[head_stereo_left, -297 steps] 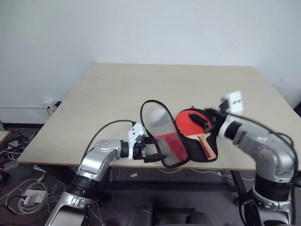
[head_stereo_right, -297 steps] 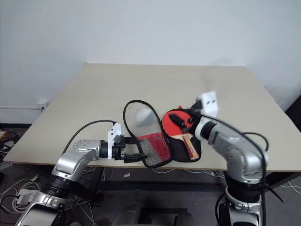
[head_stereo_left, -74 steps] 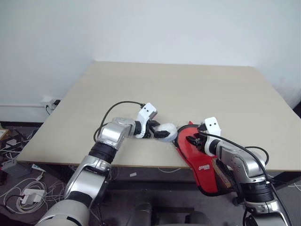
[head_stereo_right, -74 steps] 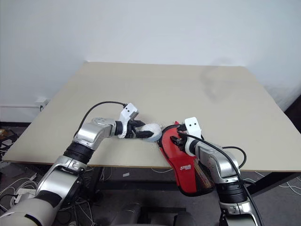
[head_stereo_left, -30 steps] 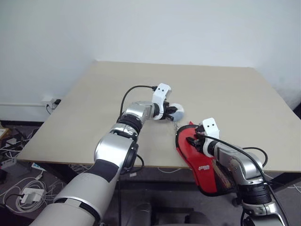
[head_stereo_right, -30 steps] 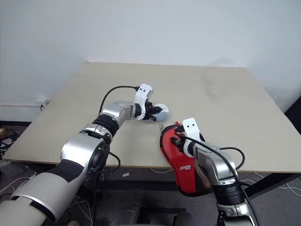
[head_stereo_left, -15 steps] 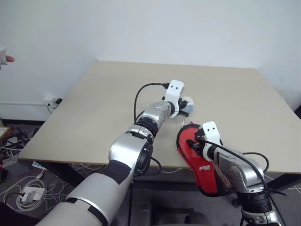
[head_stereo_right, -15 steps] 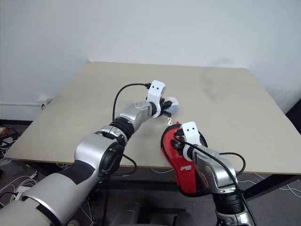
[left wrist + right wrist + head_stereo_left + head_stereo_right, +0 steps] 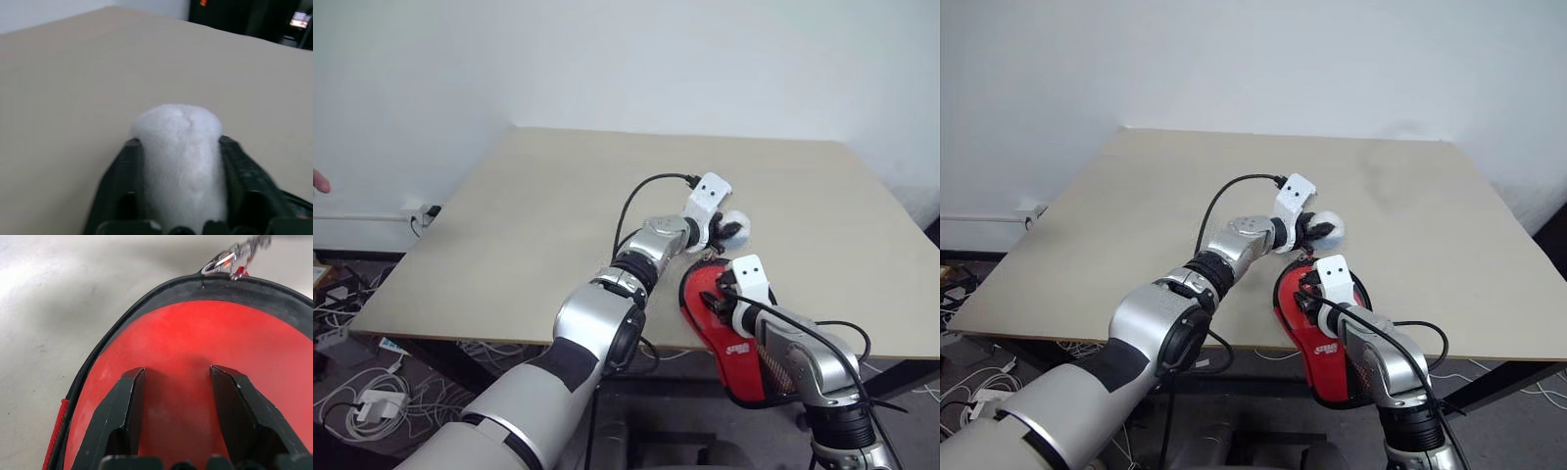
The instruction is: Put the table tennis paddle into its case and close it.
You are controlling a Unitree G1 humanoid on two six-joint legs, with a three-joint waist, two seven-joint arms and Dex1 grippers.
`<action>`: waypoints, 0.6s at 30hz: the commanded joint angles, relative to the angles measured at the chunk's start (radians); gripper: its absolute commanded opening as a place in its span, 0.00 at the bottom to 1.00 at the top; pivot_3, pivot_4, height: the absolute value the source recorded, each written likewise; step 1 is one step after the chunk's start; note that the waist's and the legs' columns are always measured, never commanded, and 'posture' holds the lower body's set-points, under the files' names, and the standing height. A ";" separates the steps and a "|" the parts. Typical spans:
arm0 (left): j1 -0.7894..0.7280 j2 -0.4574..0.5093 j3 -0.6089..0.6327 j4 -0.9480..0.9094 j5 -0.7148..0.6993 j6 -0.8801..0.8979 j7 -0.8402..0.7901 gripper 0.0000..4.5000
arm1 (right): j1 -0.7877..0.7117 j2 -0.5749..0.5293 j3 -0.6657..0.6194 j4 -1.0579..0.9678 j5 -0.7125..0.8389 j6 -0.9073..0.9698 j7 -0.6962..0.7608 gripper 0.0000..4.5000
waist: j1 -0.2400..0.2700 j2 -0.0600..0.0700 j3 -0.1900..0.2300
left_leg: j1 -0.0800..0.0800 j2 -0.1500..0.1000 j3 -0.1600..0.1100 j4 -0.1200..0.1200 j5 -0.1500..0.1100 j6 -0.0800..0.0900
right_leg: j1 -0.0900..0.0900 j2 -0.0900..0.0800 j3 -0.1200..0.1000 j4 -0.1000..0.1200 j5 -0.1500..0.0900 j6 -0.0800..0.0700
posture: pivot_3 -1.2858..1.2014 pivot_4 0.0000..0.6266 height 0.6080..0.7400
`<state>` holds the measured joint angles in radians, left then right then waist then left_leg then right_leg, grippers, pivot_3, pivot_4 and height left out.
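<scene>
The case point(image 9: 710, 318) lies at the table's front edge, red panel up, its mesh end point(image 9: 778, 370) hanging past the edge. The zipper rim looks closed around its round end, and a small metal chain point(image 9: 222, 264) leads off it. The table tennis paddle is inside, its red face showing through the case's clear window. My right gripper point(image 9: 720, 296) stands open, both fingers pressed down on the clear window point(image 9: 195, 333). My left arm reaches across to just beyond the case's round end. There my left gripper point(image 9: 729, 228) has a white fluffy pompom point(image 9: 178, 161) between its fingers, touching both.
The beige table point(image 9: 558, 215) stretches away behind the case. A person's hand point(image 9: 318, 181) shows at the far left, off the table. Cables and a power strip point(image 9: 372, 406) lie on the floor to the left.
My left gripper has carried the white pompom to the right, from left of the case's round end to just past it. My right gripper stays pressed on the clear window.
</scene>
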<state>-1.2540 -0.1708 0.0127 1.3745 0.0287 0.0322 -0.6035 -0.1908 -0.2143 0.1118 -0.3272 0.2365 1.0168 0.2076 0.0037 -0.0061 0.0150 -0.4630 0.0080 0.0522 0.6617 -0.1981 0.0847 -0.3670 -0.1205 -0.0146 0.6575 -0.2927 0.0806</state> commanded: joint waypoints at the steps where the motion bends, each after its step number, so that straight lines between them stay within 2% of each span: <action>1: 0.000 -0.035 -0.004 -0.051 0.003 -0.012 -0.043 0.74 | 0.026 -0.002 0.034 0.069 0.001 0.033 0.020 0.50 | -0.001 0.000 0.000 | 0.000 0.000 0.000 0.000 0.000 0.000 | 0.000 0.000 0.000 0.000 0.000 0.000 | 0.52 0.00 0.81; 7: -0.023 0.012 0.054 -0.068 -0.061 0.024 -0.171 0.74 | 0.019 -0.042 0.022 0.049 0.008 0.010 0.069 0.50 | -0.001 0.000 0.000 | 0.000 0.000 0.000 0.000 0.000 0.000 | 0.000 0.000 0.000 0.000 0.000 0.000 | 0.52 0.00 0.81; 11: -0.062 0.050 0.118 -0.090 -0.143 0.166 -0.341 0.74 | 0.017 -0.068 0.025 0.050 0.004 0.004 0.097 0.50 | -0.001 0.000 0.000 | 0.000 0.000 0.000 0.000 0.000 0.000 | 0.000 0.000 0.000 0.000 0.000 0.000 | 0.52 0.00 0.81; 14: -0.074 0.083 0.113 -0.128 -0.165 0.223 -0.464 0.74 | 0.022 -0.082 0.019 0.014 0.021 0.004 0.129 0.50 | -0.001 0.000 0.000 | 0.000 0.000 0.000 0.000 0.000 0.000 | 0.000 0.000 0.000 0.000 0.000 0.000 | 0.52 0.00 0.81; 18: -0.064 0.135 0.100 -0.166 -0.166 0.254 -0.498 0.74 | 0.026 -0.100 -0.023 -0.054 0.063 -0.016 0.174 0.50 | -0.002 0.000 0.000 | 0.000 0.000 0.000 0.000 0.000 0.000 | 0.000 0.000 0.000 0.000 0.000 0.000 | 0.52 0.00 0.81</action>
<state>-1.2899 -0.0527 0.1064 1.2475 -0.1213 0.2750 -1.0850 -0.1759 -0.3056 0.1024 -0.3546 0.2596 0.9871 0.3529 0.0020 -0.0060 0.0151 -0.4632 0.0081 0.0516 0.6620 -0.1981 0.0852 -0.3670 -0.1204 -0.0147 0.6575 -0.2928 0.0806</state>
